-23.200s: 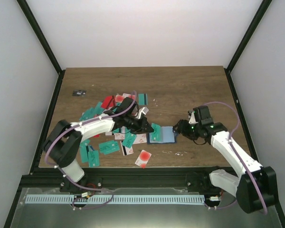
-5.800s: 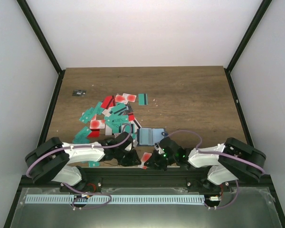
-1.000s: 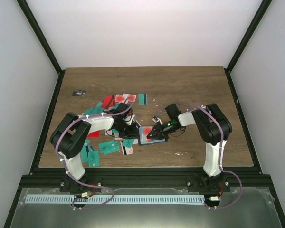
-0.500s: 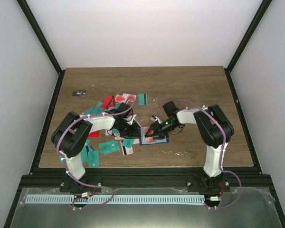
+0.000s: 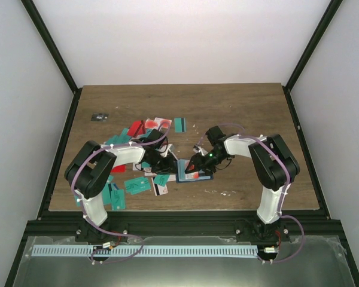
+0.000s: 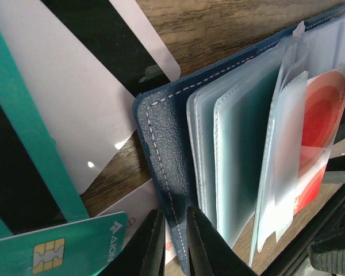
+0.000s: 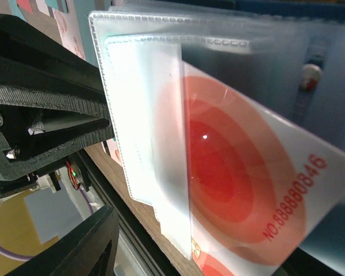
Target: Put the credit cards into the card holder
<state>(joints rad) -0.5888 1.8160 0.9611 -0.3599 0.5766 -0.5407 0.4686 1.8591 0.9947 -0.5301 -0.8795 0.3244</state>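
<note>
The step in hand is judged to be the seating of a red-blotched card (image 7: pixel 236 190) in a clear sleeve (image 7: pixel 139 109) of the open card holder (image 5: pixel 194 174). The card is seen only partly inside the sleeve, with its numbered corner left outside, so the job is not judged finished. The card is best pushed along the sleeve's length by its exposed edge, with a flat, gentle touch, so that the thin plastic is not buckled. The navy cover (image 6: pixel 161 149) should be pinned down meanwhile, or the holder is likely to be slid across the table (image 5: pixel 245 113).

The left gripper (image 6: pixel 175 233) is clamped on the left edge of that cover, with the sleeves fanned out just beyond and to the right of its fingers. A teal chip card (image 6: pixel 57 250) and a white card with a black stripe (image 6: pixel 92 86) lie to its left. The right gripper (image 7: pixel 106 172) is seen with its jaws apart and nothing pinched. The sleeve and card lie just ahead of its fingers.

From above, the left arm is reached forward and bent inward, with its wrist set low at the holder's left side. The right arm is folded with its elbow out to the right, its forearm turned back leftward and its gripper angled down onto the holder. The remaining credit cards (image 5: pixel 137 140) are scattered behind and beside the left gripper.
</note>
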